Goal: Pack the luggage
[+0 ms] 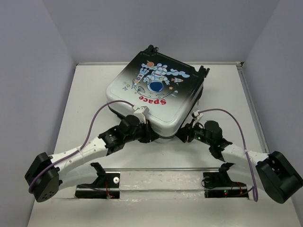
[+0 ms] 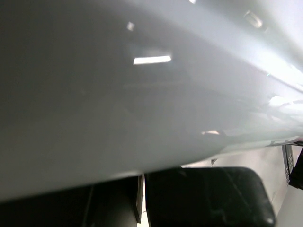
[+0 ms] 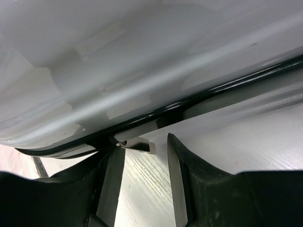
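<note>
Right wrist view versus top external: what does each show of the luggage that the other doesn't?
Only the right wrist view shows a small metal tab just below the black seam, in the gap of the open right gripper. Only the top external shows the whole luggage lying flat, its astronaut print, and the left arm and right arm at its near edge. Both show the silver-white shell.

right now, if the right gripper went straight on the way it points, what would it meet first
Most likely the small metal tab hanging from the dark seam of the luggage, just ahead of the open right gripper. The silver shell lies right behind it. Depth is hard to judge here.
</note>
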